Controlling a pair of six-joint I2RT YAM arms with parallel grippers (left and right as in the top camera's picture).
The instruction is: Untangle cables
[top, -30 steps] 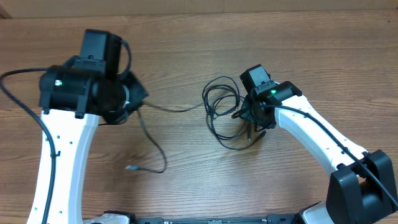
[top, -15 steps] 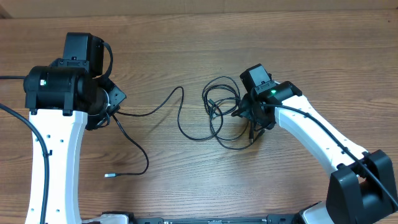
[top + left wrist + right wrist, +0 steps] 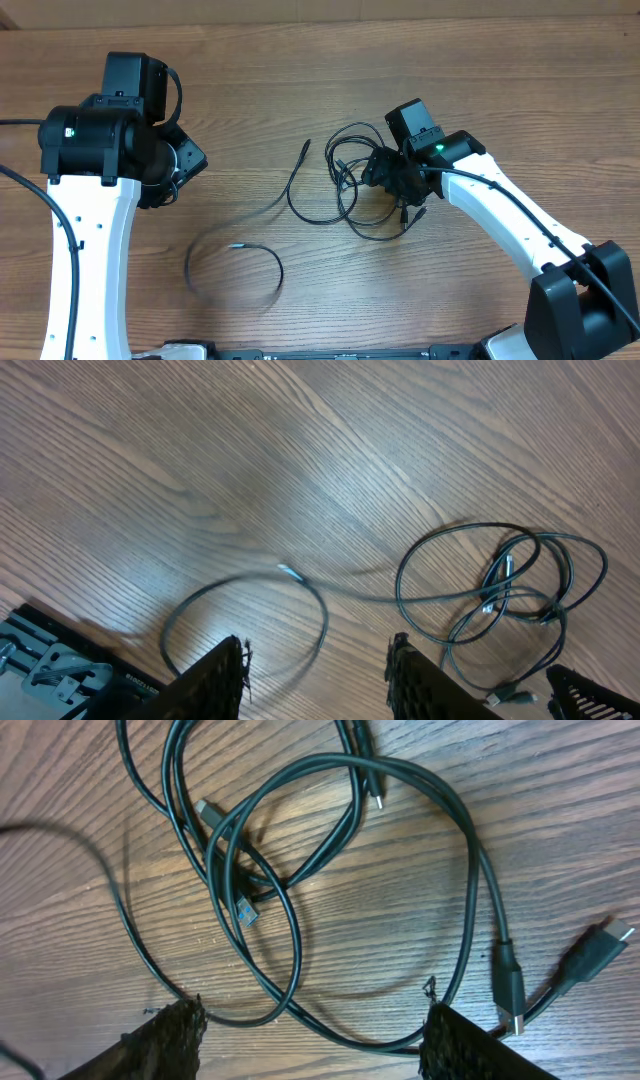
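A bare wood-grain desk fills every view, and no container of any kind is to be seen on it, so nothing is held in one.

The tangle of cables lies right of centre on the desk, directly under the right pincer. That pincer is spread wide with nothing between its fingers; several dark loops are seen crossing one another below it. A thin cable lies in a loose, blurred ring in front of the left arm. From the left wrist view a faint strand appears to run from it toward the tangle, though this cannot be told for certain. The left pincer is likewise parted and empty, hanging above the ring.

Trouble is judged most likely from a pull on the wrong strand: the loops are interlaced, so a crossing could be drawn tight instead of opened. A blue-tipped plug lies inside the loops and could be snagged. The thin cable may also be missed by a closing grip or dragged back onto the heap.
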